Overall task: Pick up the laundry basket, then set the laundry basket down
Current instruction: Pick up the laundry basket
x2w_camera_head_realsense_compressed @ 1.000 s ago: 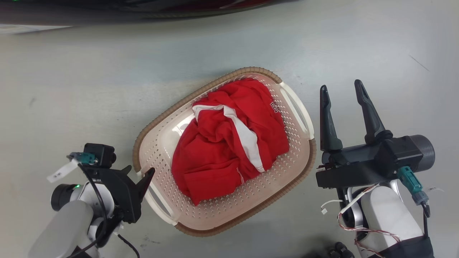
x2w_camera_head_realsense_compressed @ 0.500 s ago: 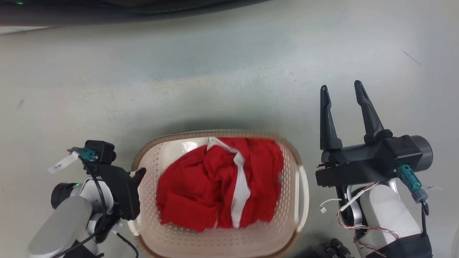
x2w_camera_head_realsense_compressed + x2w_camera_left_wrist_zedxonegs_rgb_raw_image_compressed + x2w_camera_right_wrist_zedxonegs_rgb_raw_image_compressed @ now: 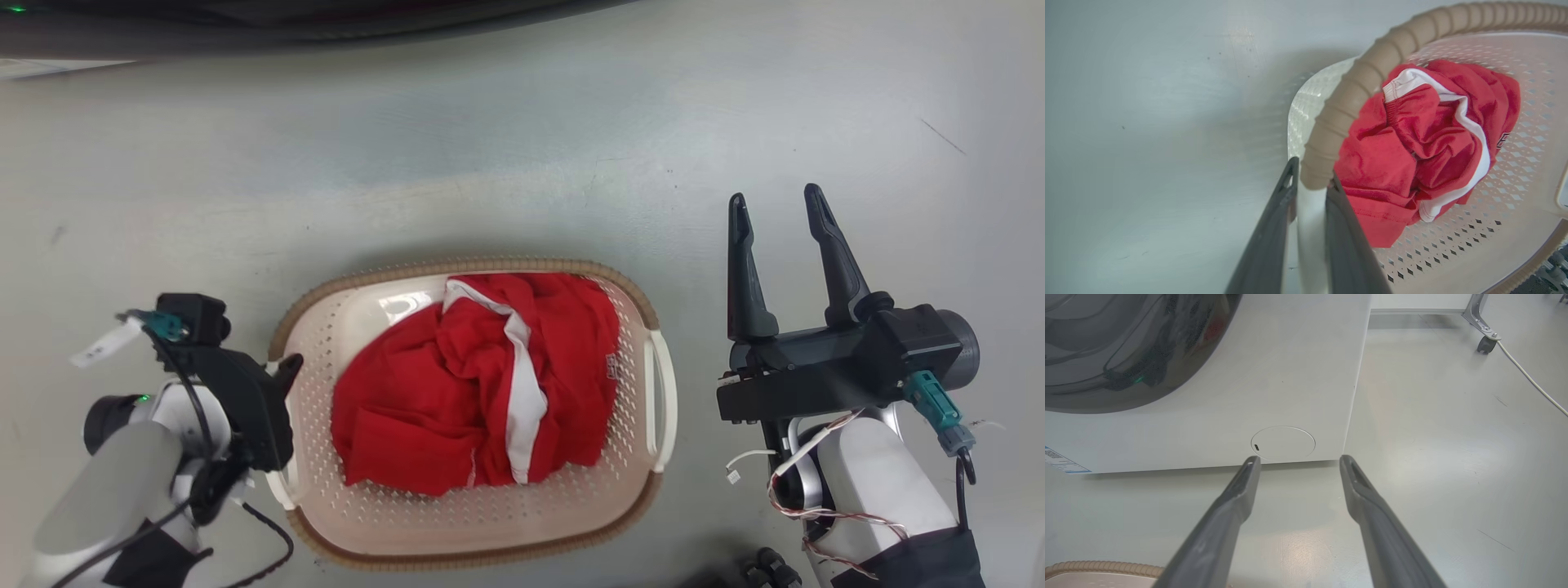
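Laundry basket at lower centre, its handle gripped by the left hand, right hand open, should go down slowly, level.

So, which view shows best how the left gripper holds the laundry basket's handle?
The left wrist view: the left gripper is shut on the white handle of the laundry basket. The head view shows the whole basket, but the gripper hides the contact. The right wrist view catches some brown rim.
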Controlling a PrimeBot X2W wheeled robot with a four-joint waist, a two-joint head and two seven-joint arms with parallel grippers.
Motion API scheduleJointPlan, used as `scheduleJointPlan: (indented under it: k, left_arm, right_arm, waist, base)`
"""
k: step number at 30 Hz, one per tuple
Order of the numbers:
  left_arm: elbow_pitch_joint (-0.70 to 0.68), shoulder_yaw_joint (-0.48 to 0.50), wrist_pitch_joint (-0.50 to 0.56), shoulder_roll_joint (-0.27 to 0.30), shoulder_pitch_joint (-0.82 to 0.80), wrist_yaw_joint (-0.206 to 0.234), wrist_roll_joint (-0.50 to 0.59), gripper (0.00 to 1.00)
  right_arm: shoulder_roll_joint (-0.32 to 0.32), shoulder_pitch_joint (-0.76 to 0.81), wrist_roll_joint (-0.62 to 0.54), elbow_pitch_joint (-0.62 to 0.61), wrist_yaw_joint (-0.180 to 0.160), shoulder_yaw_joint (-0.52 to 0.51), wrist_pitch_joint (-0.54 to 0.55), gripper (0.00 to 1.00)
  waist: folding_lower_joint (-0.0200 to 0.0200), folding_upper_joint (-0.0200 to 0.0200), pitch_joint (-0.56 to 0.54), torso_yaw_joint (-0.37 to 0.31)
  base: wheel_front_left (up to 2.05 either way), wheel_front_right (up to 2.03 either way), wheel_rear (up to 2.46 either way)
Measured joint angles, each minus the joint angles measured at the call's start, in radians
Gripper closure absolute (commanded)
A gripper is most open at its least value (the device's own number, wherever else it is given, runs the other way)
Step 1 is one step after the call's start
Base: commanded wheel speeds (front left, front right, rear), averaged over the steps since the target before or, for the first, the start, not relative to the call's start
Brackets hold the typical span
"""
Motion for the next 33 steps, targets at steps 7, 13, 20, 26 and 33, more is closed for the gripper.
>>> scheduleJointPlan:
  k: [7,13,20,26,33]
  left_arm:
    - [0.029,0.021,0.010,0.014,-0.038,0.001,-0.058,1.00]
    - [0.052,0.030,0.028,0.015,-0.078,0.001,-0.095,1.00]
    - [0.077,0.019,0.049,0.015,-0.102,0.004,-0.110,1.00]
    - [0.098,0.007,0.061,0.011,-0.103,0.004,-0.120,1.00]
    - [0.104,0.000,0.065,-0.007,-0.103,0.000,-0.156,0.00]
  right_arm:
    - [0.000,-0.009,0.014,0.010,0.000,0.007,-0.001,0.00]
    - [0.000,-0.009,0.025,0.016,0.000,0.011,-0.001,0.00]
    - [0.000,-0.009,0.032,0.025,0.000,0.015,-0.002,0.00]
    - [0.000,-0.009,0.036,0.029,0.000,0.014,-0.006,0.00]
    - [0.000,-0.009,0.036,0.030,0.000,0.012,-0.008,0.00]
  waist:
    - [0.0000,0.0000,-0.007,-0.002]
    - [0.0001,0.0000,-0.012,-0.009]
    - [0.0000,0.0000,-0.017,-0.018]
    - [0.0001,0.0000,-0.021,-0.022]
    - [0.0000,0.0000,-0.025,-0.018]
  base:
    - [0.00,0.00,0.00]
    - [0.00,0.00,0.00]
    - [0.00,0.00,0.00]
    - [0.00,0.00,0.00]
    - [0.00,0.00,0.00]
